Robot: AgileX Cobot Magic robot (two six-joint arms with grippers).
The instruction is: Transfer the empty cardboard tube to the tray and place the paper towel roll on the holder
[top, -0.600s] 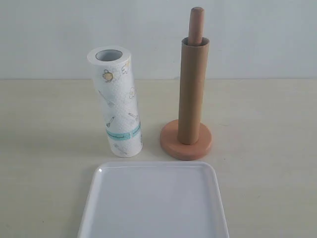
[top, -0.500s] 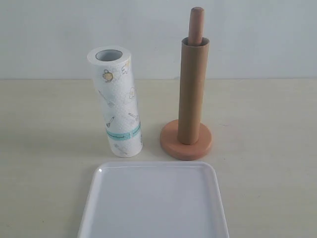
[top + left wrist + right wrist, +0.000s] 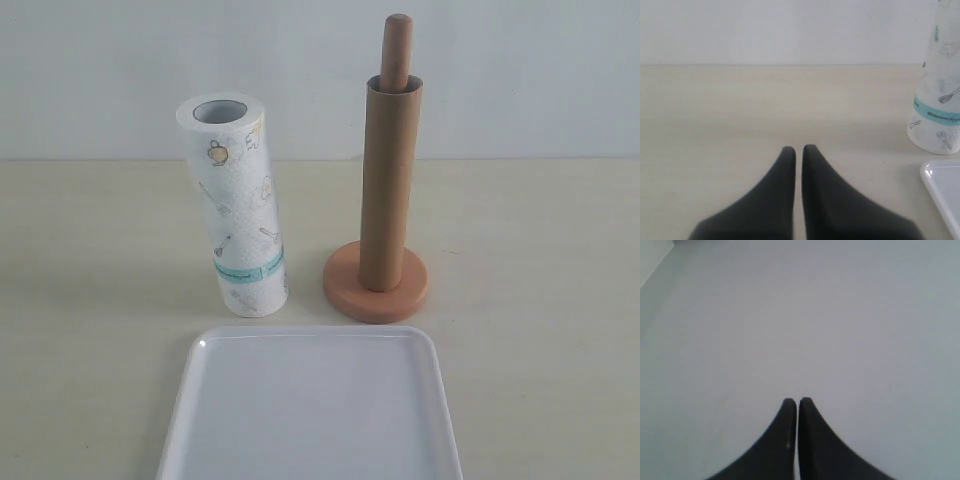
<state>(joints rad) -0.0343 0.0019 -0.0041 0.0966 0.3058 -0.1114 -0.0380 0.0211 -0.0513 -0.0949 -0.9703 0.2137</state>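
Beige tabletop (image 3: 715,110) lies below the left pincer (image 3: 798,148), its tips together.

Matt black throughout on the left gripper (image 3: 798,147): two smooth fingers (image 3: 770,200), broad at the root, curving inward to narrow, rounded tips. Likewise on the right gripper (image 3: 797,401): plain dark fingers (image 3: 825,450) of the same tapering curve, with a tiny pale speck on one.
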